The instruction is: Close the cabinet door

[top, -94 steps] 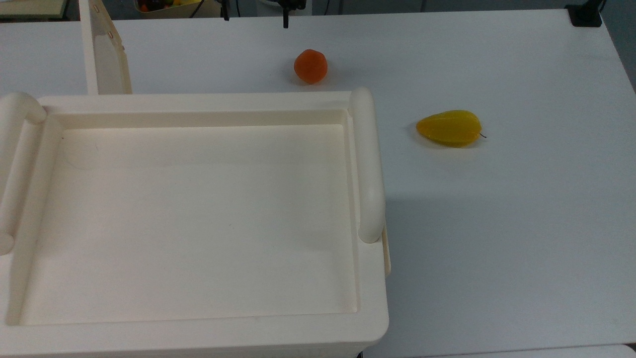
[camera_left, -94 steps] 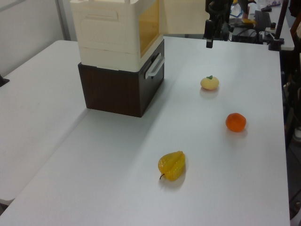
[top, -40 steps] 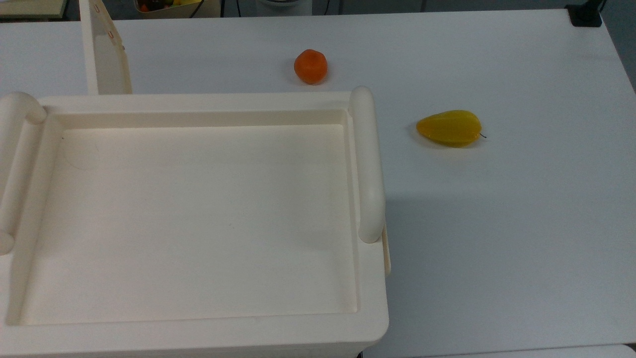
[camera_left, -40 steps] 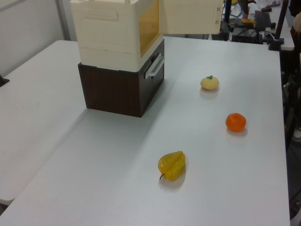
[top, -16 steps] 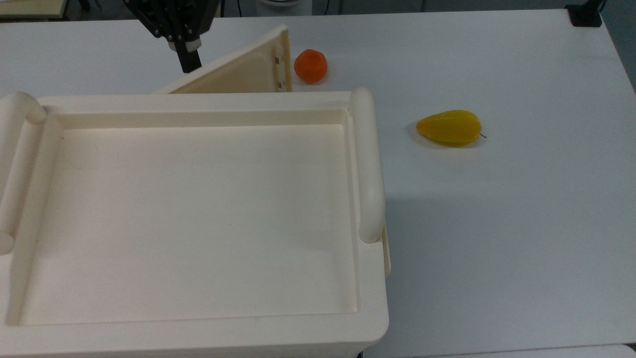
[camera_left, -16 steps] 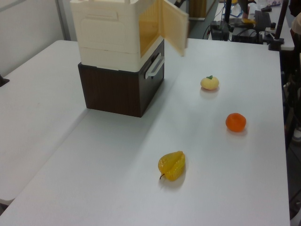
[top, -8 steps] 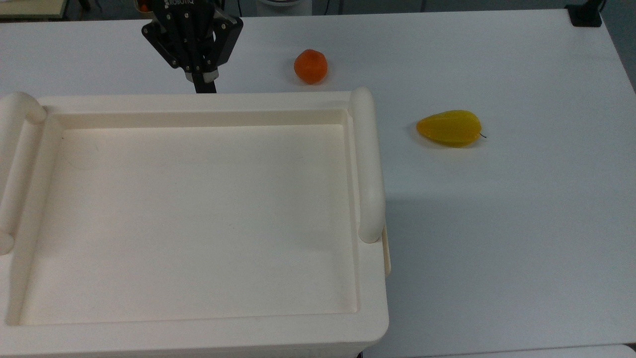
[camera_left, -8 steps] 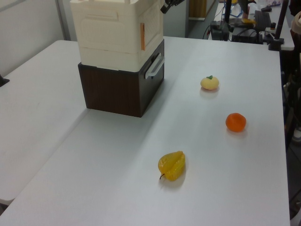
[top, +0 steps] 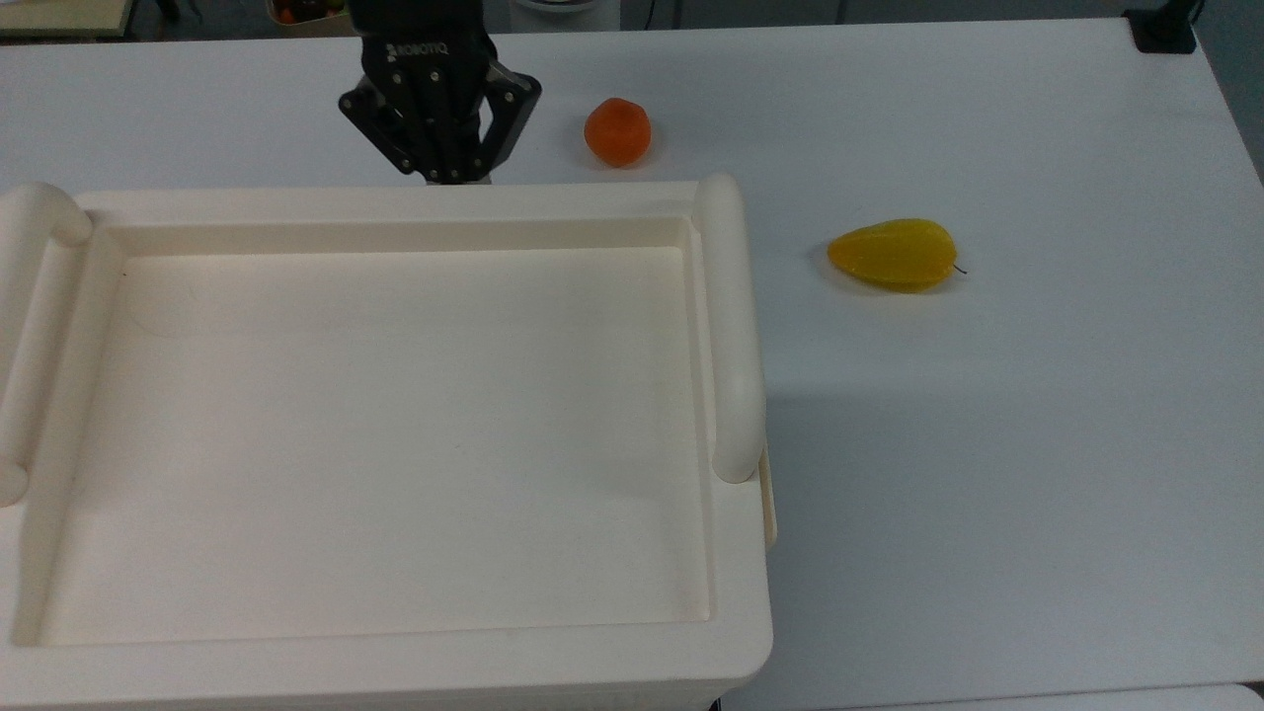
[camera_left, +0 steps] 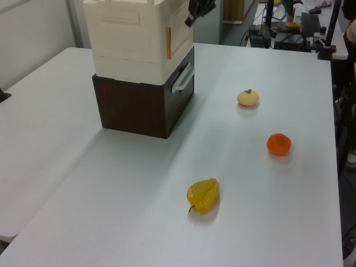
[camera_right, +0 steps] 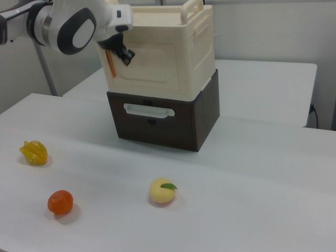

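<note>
One second back the cabinet door stood swung out at an angle from the cabinet; now it lies flush against the cabinet's front face, as it already did half a second ago, and in the right view it reads as a framed cream panel filling that face. The gripper has followed it in and sits right at the door, near the cabinet's upper corner on the right view's left; whether it touches the panel cannot be told. In the top view its black body has slid along the cabinet's far edge toward the orange fruit. Its fingers are together, and nothing appears to be held. Judged from the flush door, the closing looks done, and what remains is likely only to back the arm away from the cabinet. The yellow fruit lies apart from the cabinet, untouched.
</note>
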Controlling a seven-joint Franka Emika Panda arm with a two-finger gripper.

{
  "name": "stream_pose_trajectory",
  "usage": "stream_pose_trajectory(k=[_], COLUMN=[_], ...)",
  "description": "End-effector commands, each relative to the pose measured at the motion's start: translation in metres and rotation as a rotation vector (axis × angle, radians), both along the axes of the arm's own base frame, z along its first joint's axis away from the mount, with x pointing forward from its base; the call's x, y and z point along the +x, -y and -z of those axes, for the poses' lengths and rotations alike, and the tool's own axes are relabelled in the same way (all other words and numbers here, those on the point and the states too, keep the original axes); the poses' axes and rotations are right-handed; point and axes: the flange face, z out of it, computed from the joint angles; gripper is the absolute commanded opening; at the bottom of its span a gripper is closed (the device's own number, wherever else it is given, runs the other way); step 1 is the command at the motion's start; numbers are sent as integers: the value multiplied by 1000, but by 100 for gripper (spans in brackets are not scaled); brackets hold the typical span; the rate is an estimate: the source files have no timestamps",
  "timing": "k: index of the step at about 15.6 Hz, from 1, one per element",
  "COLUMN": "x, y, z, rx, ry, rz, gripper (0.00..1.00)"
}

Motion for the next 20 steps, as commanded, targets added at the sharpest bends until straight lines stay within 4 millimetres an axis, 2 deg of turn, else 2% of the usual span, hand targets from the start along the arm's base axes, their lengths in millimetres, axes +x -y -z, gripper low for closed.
stream_pose_trajectory(k=[1,4,8,10,13,18,19,20], x=[-24,-51,-90,-103,-106,-106,-106,-106], y=[-25,-29,-15,-7,-8,-9,-9,-9], z=[19,18,10,5,10,11,11,11], rx=[-133,-211,-336,-378,-395,-384,-382,-382], ry=[-197,-355,-509,-536,-558,-559,-559,-559], rz=[-114,-163,-311,-328,-323,-319,-318,-318], gripper=[0,0,0,0,4,56,74,84])
